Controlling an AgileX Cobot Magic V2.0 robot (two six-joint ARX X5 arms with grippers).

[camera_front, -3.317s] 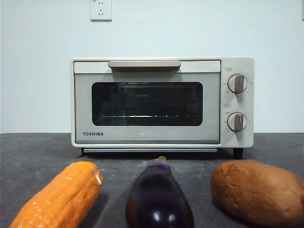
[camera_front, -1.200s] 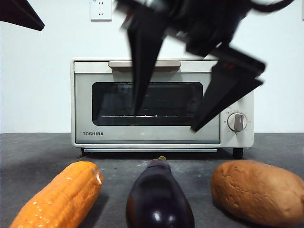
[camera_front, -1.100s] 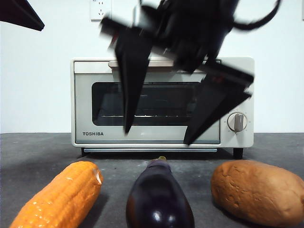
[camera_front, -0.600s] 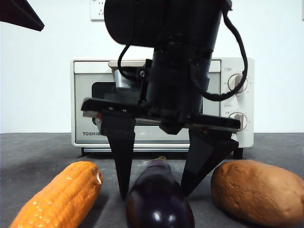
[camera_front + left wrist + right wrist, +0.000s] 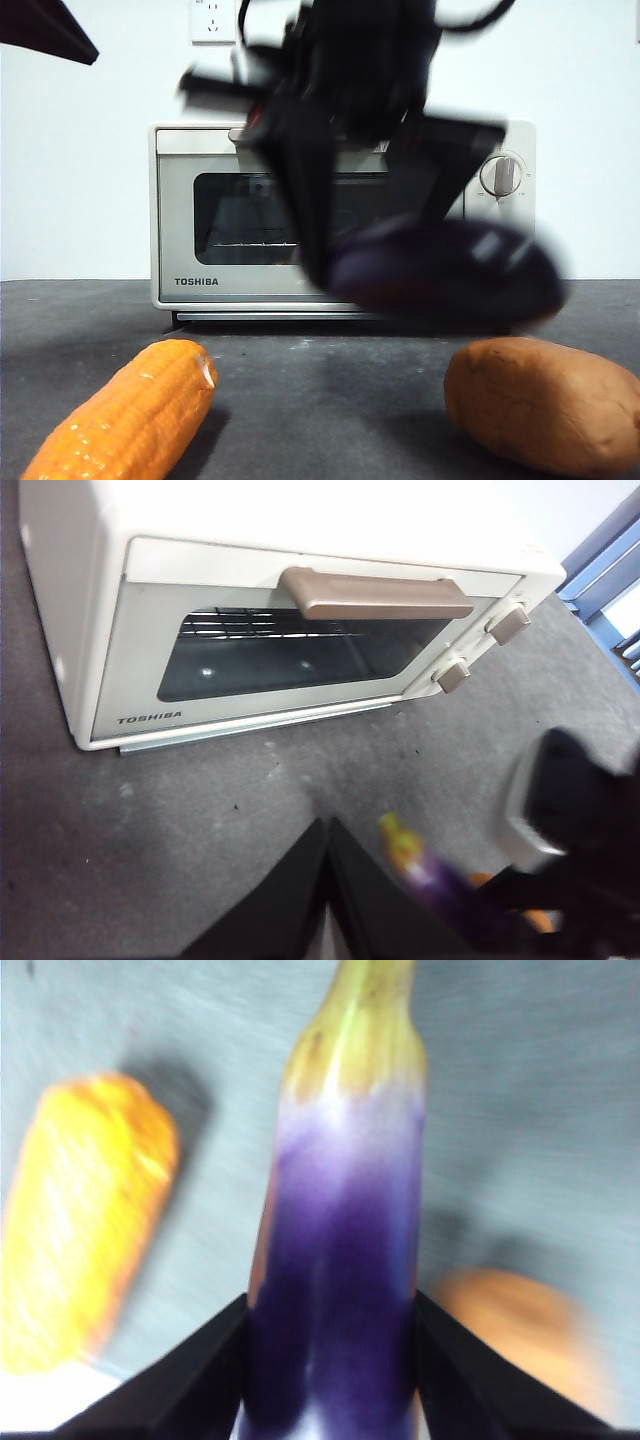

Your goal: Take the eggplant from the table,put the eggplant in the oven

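Observation:
The dark purple eggplant (image 5: 450, 272) hangs blurred above the table (image 5: 320, 400), level with the lower part of the oven's front. My right gripper (image 5: 370, 255) is shut on it. In the right wrist view the eggplant (image 5: 340, 1250) fills the gap between the two jaws of the right gripper (image 5: 330, 1305), its yellowish-green stem tip pointing away. The cream Toshiba oven (image 5: 200, 160) stands behind with its glass door closed. The left wrist view shows the oven (image 5: 100, 600), its beige handle (image 5: 375, 592) and the blurred eggplant (image 5: 430, 880). My left gripper (image 5: 325, 840) is shut and holds nothing.
An orange corn cob (image 5: 125, 415) lies at the front left of the table and a brown potato-like lump (image 5: 545, 400) at the front right. Both show under the held eggplant as the corn (image 5: 80, 1230) and the lump (image 5: 520, 1330). The left arm's black tip (image 5: 40, 28) sits at the top left corner.
Half a second ago the right gripper stood open around the eggplant on the table. It has now shut on it and lifted it up and to the right. The corn and lump have not moved.

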